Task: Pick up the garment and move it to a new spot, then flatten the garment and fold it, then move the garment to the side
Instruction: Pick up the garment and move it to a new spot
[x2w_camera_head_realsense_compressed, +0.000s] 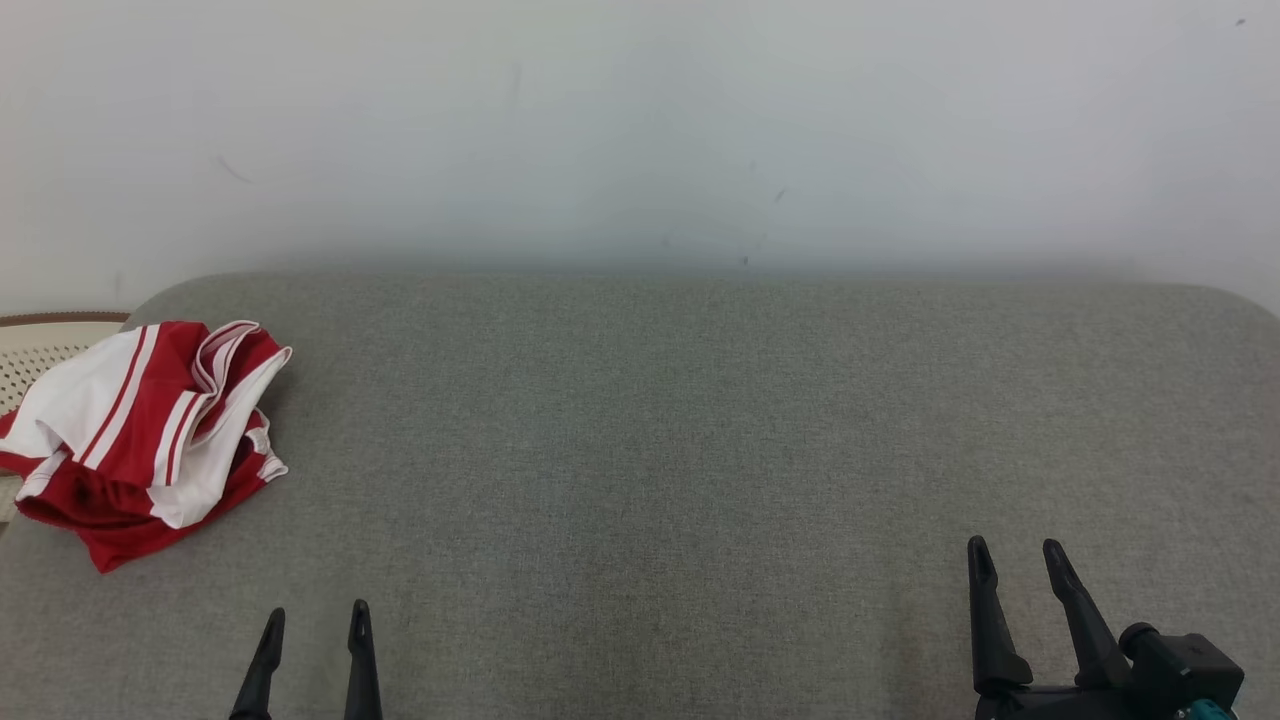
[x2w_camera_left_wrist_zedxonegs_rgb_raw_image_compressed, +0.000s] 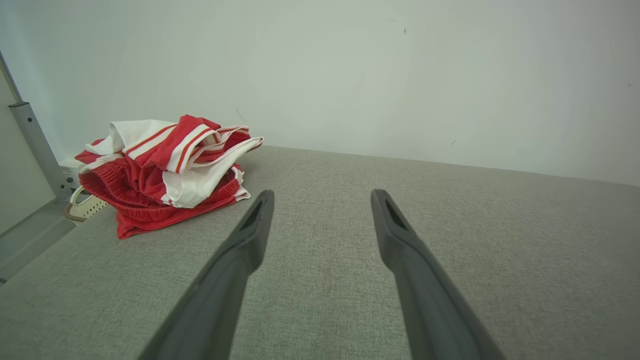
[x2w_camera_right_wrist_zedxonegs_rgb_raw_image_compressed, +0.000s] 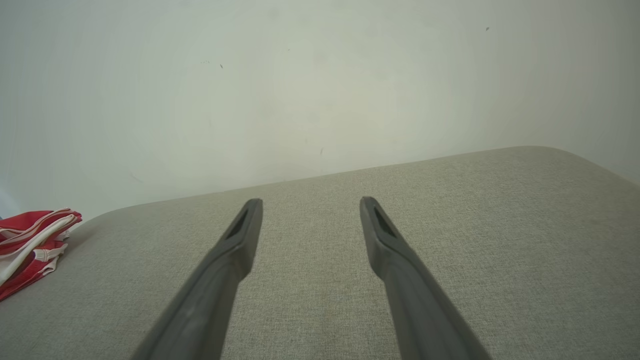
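The red-and-white garment (x2w_camera_head_realsense_compressed: 150, 440) lay crumpled in a loose heap at the far left corner of the grey upholstered bench (x2w_camera_head_realsense_compressed: 700, 450). Its left side reached over the bench's left edge. White panels with thin red stripes were folded over solid red cloth, and one red corner pointed toward the near edge.

The left gripper (x2w_camera_head_realsense_compressed: 318, 610) stood at the near edge with its fingers apart and nothing between them, well clear of the garment. The right gripper (x2w_camera_head_realsense_compressed: 1015, 545) stood near the near right corner, likewise spread and empty.

The left wrist view showed a gathered red band along the heap's lower side and a grey metal post (x2w_camera_left_wrist_zedxonegs_rgb_raw_image_compressed: 35, 145) beyond the left edge. The head view showed a cream perforated object with a brown rim (x2w_camera_head_realsense_compressed: 40, 350) just beside the heap. The right wrist view caught just the heap's edge and the rounded far right corner against the white wall (x2w_camera_head_realsense_compressed: 640, 130)
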